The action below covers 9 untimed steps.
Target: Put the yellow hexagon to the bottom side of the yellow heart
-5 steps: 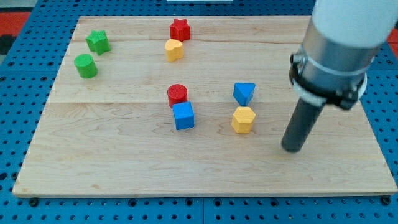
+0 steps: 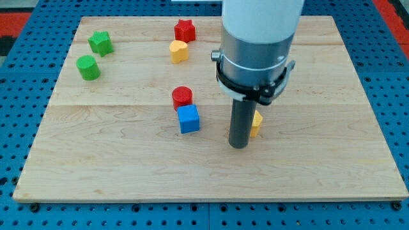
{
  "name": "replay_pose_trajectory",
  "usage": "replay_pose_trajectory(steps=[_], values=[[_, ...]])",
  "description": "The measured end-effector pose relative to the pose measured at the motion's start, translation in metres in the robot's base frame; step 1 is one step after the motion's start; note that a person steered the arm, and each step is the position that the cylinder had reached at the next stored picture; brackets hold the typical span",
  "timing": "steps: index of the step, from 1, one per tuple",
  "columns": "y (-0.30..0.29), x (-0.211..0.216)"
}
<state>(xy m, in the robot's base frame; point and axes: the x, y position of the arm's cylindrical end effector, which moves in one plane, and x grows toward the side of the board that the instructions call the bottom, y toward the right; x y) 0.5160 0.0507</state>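
Observation:
The yellow hexagon [image 2: 257, 122] lies right of the board's middle, mostly hidden behind my rod, with only its right edge showing. My tip [image 2: 238, 145] rests on the board just left of and below the hexagon, touching or nearly touching it. The yellow heart [image 2: 179, 50] lies near the view's top, left of centre, just below the red star [image 2: 185, 30]. The blue triangle seen before is hidden behind the arm.
A red cylinder [image 2: 182, 97] and a blue cube [image 2: 188, 119] sit together left of my tip. A green star [image 2: 100, 43] and a green cylinder [image 2: 87, 67] lie at the view's upper left. The wooden board [image 2: 96, 166] lies on a blue pegboard.
My rod has moved left, from right of the yellow hexagon to its lower left side, now covering most of the hexagon and all of the blue triangle. The blocks look unmoved.

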Motion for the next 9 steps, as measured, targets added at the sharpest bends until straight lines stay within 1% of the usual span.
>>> replay_pose_trajectory(steps=[1,2,3,4,5,6,7,8,9], values=[[-0.008,-0.03],[-0.004,0.01],[0.018,0.021],[0.029,-0.004],[-0.019,-0.051],[-0.023,-0.061],[-0.005,0.001],[0.055,0.006],[0.038,-0.025]])
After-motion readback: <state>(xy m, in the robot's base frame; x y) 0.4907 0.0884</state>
